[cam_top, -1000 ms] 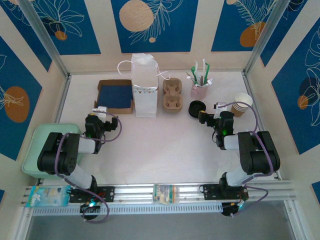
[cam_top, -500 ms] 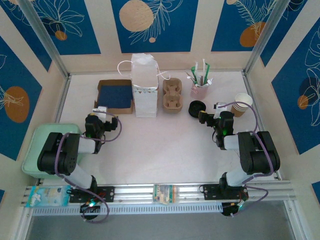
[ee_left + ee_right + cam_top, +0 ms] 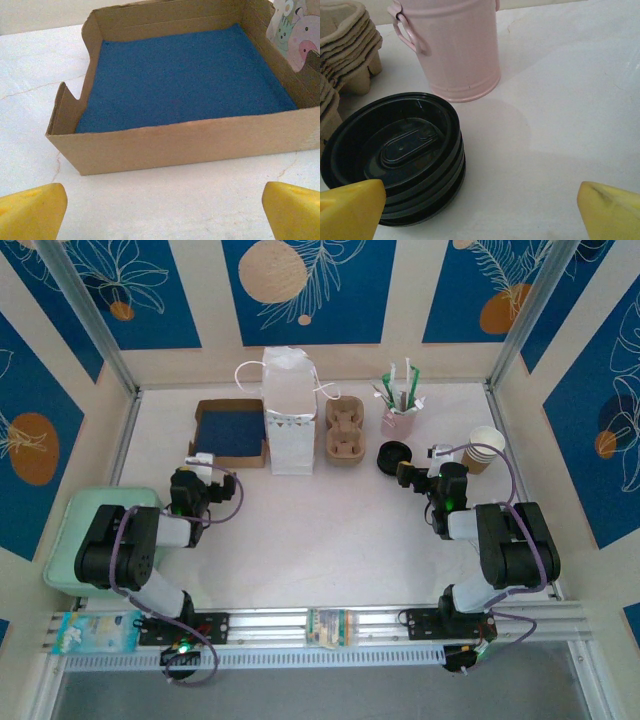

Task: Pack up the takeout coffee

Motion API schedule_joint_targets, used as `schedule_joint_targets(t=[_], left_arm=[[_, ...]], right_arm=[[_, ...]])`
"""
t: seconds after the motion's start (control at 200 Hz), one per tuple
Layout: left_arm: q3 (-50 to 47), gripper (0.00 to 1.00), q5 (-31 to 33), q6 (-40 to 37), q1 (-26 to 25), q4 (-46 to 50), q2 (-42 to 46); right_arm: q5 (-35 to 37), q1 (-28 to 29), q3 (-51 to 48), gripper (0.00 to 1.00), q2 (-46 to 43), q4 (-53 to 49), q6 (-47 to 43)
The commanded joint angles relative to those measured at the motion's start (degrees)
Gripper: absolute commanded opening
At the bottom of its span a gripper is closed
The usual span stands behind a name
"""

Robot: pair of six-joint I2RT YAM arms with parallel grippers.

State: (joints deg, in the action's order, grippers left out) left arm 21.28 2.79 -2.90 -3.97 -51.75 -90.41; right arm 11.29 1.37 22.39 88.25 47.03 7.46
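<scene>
On the table [image 3: 330, 530], the white bag [image 3: 290, 425] stands at the back, well apart from the stack of cups [image 3: 484, 448] and the black lids [image 3: 395, 150] at right. The coffee seems not yet made up. The left pincer [image 3: 162, 210] and right pincer [image 3: 480, 210] gape wide, empty. Next, likely: the right pincer fetches a cup.

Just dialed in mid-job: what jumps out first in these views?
The tall white paper bag stands at the back centre of the table, between a blue-lined cardboard tray and stacked pulp cup carriers. A stack of black lids sits just ahead of the open right tool, beside a pink bucket; the open left tool faces the tray.
</scene>
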Motion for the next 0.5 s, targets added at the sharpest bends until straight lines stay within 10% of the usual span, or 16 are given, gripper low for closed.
schedule_joint_targets(t=[0.0, 0.23, 0.315, 0.495], left_arm=[[0.7, 1.00, -0.9, 0.4, 0.4, -0.8, 1.0], [0.5, 1.00, -0.6, 0.3, 0.3, -1.0, 1.0], [-0.4, 1.00, 9.5, 1.9, -1.1, -0.1, 4.9], [7.9, 1.00, 17.4, 2.7, -3.4, 28.2, 17.4]], right_arm=[[-0.8, -0.4, 1.0, 0.99, -1.0, 0.2, -0.6], [-2.4, -1.1, 2.9, 0.99, -3.8, -5.2, -0.2], [-0.2, 0.0, 4.8, 0.99, -9.1, -13.3, -0.4], [-0.7, 0.9, 9.5, 0.99, -20.8, -29.7, -0.8]])
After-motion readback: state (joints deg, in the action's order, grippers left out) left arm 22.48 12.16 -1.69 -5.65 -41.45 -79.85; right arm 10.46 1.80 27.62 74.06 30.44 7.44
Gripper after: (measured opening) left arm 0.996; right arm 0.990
